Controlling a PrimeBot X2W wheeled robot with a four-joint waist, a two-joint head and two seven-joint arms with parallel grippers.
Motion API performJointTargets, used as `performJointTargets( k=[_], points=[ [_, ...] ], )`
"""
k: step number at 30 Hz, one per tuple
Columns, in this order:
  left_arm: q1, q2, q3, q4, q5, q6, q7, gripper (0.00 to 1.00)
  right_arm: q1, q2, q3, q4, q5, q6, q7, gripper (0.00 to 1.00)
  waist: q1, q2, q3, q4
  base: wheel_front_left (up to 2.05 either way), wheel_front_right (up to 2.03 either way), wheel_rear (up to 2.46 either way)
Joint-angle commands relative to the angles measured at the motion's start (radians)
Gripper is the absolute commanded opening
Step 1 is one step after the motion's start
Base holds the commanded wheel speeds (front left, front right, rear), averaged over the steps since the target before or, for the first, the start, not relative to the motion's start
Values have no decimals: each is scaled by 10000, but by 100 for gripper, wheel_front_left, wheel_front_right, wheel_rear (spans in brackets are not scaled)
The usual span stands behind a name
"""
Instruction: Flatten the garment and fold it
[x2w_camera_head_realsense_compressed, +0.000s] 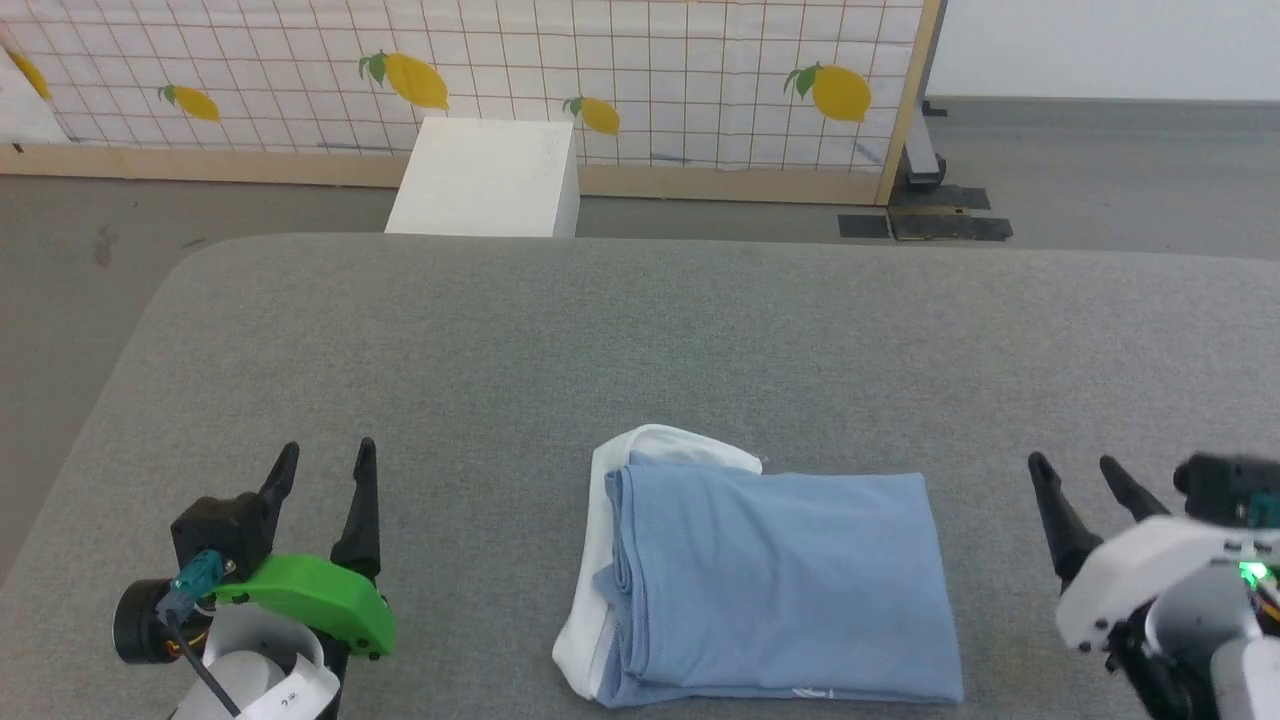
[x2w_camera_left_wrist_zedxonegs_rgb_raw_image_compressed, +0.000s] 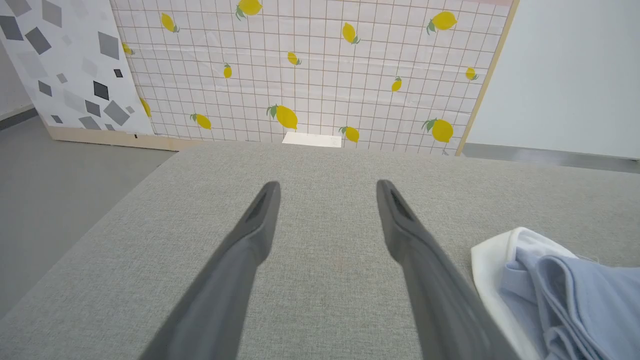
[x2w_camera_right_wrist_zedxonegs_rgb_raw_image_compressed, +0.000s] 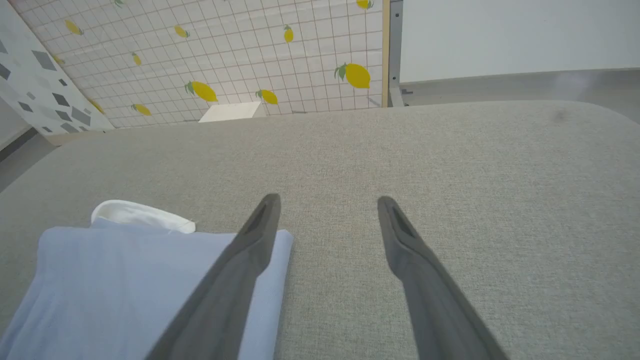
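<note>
The garment, a light blue shirt with a white collar at its left end, lies folded into a neat rectangle on the grey padded table, near the front edge. In the left wrist view the garment sits at the lower right, collar edge toward me. The right wrist view has the garment at the lower left. My left gripper is open, well left of the shirt, with nothing between its fingers. To the shirt's right, my right gripper is open and holds nothing.
A white box stands on the floor beyond the table's far edge. Behind it runs a lemon-print grid screen with a wooden base. Grey floor lies off the table's left side.
</note>
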Motion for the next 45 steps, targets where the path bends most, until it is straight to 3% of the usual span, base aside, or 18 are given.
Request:
performJointTargets(
  k=[1, 8, 14, 20, 37, 38, 40, 45],
  points=[
    [100, 99, -2, -67, -78, 55, -27, 100, -410, -245, 121, -13, 218, -13, 715, 100, 0, 0, 107, 33, 0, 0, 0],
    [-101, 178, 20, -457, -62, 94, -37, 100, -1549, -1535, 1466, -415, 1442, -13, 5798, 100, 0, 0, 769, 311, 0, 0, 0],
    [-362, 95, 0, -625, -88, 104, -72, 100, -1957, -2029, 2359, -502, 2056, -13, 7959, 100, 0, 0, 1447, 662, 0, 0, 0],
    [-648, -8, -25, -539, -132, 33, -139, 100, -2020, -2129, 2837, 60, 2199, -13, 8366, 100, 0, 0, 1931, 964, 0, 0, 0],
    [-1096, -133, -63, -111, -183, -171, -283, 100, -2171, -2007, 4617, 1137, 3227, -13, 7747, 100, 0, 0, 2303, 1028, 0, 0, 0],
    [-1113, -141, -73, -93, -183, -182, -289, 100, -2196, -2042, 4656, 1210, 3259, -13, 7789, 35, 0, 0, 2295, 1037, 0, 0, 0],
    [-1137, -153, -81, -58, -185, -193, -298, 100, -2231, -2111, 4681, 1315, 3286, -13, 7817, 0, 0, 0, 2273, 1051, 0, 0, 0],
    [-1125, -167, -71, 29, -217, -208, -317, 100, -2363, -2281, 4634, 1331, 3260, -13, 7762, 0, 0, 0, 2164, 1071, 0, 0, 0]
  ],
)
